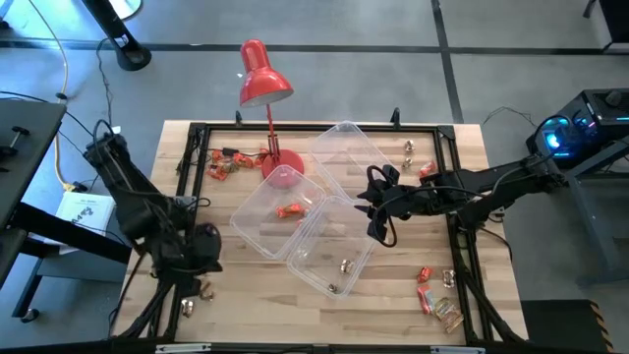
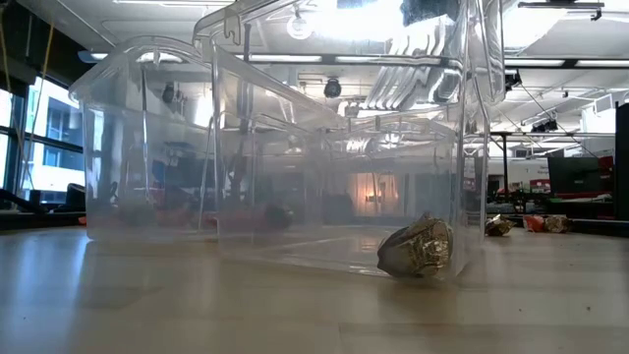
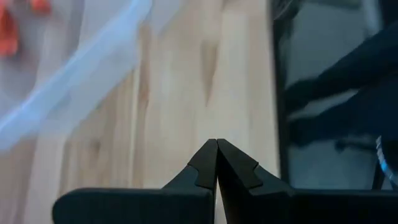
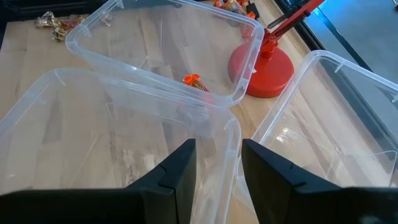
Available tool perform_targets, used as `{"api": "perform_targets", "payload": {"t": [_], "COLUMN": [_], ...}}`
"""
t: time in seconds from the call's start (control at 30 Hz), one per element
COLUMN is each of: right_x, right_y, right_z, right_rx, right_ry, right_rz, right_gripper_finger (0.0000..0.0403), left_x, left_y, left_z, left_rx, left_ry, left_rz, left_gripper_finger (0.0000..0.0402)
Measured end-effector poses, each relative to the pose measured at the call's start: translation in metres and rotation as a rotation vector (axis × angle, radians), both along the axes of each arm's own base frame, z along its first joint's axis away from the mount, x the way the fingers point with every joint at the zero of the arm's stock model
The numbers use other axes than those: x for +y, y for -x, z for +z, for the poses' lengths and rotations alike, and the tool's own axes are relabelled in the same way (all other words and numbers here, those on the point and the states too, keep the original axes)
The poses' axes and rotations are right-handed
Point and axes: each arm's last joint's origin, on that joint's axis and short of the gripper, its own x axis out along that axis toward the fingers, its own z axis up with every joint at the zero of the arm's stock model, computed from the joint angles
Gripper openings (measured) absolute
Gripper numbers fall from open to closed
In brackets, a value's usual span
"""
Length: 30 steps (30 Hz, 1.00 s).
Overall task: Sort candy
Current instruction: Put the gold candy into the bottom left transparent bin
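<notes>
Three clear tubs stand mid-table. The middle tub [image 1: 280, 211] holds a red-orange candy [image 1: 290, 210]. Two gold candies [image 1: 346, 264] lie in the near tub [image 1: 329, 258], one of them showing in the low view [image 2: 418, 246]. The far tub [image 1: 352, 152] shows nothing inside. Loose candy lies in heaps at the far left [image 1: 226, 162], far right [image 1: 425, 167], near right [image 1: 437, 300] and near left [image 1: 197, 293]. My left gripper [image 3: 216, 144] is shut with nothing between its fingers, above bare wood left of the tubs [image 1: 204, 248]. My right gripper [image 4: 217, 158] hangs open over the tubs [image 1: 378, 211].
A red desk lamp [image 1: 265, 84] stands on its round base [image 1: 283, 165] at the far middle, against the tubs. A black frame [image 1: 462, 236] runs round the tabletop. Bare wood lies at the near left and between the tubs and the right edge.
</notes>
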Motion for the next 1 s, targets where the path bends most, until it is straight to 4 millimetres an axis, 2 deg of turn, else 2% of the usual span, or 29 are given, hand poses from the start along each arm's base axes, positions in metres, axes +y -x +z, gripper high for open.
{"api": "perform_targets", "payload": {"t": [0.17,0.33,0.53,0.67,1.0], "right_x": [0.000,0.000,0.000,0.000,0.000], "right_y": [0.000,0.000,0.000,0.000,0.000], "right_z": [0.000,0.000,0.000,0.000,0.000], "right_rx": [0.000,0.000,-0.001,-0.005,-0.006], "right_ry": [0.000,0.000,-0.004,-0.016,-0.019], "right_rz": [0.000,0.000,-0.003,-0.014,-0.017], "right_gripper_finger": [0.0124,0.0124,0.0124,0.0124,0.0124], "left_x": [0.009,0.016,0.026,0.029,0.044], "left_y": [0.007,0.012,0.015,0.020,0.035], "left_z": [-0.041,-0.083,-0.106,-0.120,-0.162], "left_rx": [0.314,0.512,0.589,0.649,0.681], "left_ry": [-0.048,-0.045,-0.065,-0.046,-0.097], "left_rz": [0.018,0.055,0.164,0.148,0.160], "left_gripper_finger": [0.0018,0.0082,0.0171,0.0210,0.0223]}}
